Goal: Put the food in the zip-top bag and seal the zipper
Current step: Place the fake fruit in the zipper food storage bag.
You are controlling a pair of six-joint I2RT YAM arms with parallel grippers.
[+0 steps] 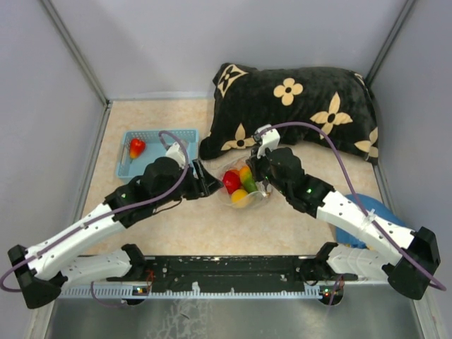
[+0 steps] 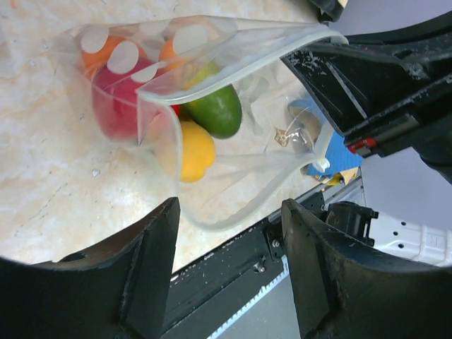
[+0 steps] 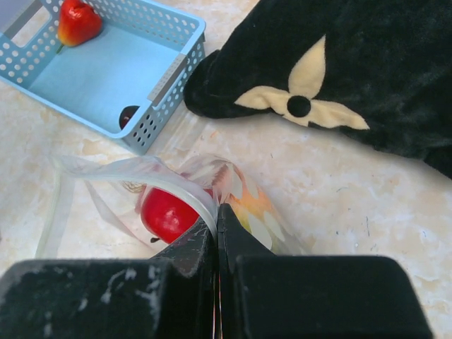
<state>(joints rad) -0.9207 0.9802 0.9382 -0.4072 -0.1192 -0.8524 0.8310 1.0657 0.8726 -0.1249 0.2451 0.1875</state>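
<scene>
The zip-top bag [image 1: 244, 189] lies mid-table with its mouth gaping; red [image 2: 119, 99], green [image 2: 215, 109], yellow [image 2: 195, 150] and orange [image 2: 97, 51] food sits inside. The zipper [image 3: 176, 185] curves along the open mouth edge. My right gripper [image 3: 217, 213] is shut on the bag's rim, beside the red food [image 3: 166, 213]. My left gripper [image 2: 229, 236] stands open just in front of the bag mouth, nothing between its fingers [image 2: 152, 261]. In the top view the left gripper [image 1: 210, 185] is at the bag's left and the right gripper [image 1: 256, 173] at its right.
A light blue basket [image 1: 159, 133] stands at the back left, holding a red-orange fruit [image 1: 136, 147] and a dark brown piece [image 3: 128, 114]. A black flowered pillow [image 1: 296, 106] fills the back right. A blue object [image 1: 367, 208] lies under the right arm.
</scene>
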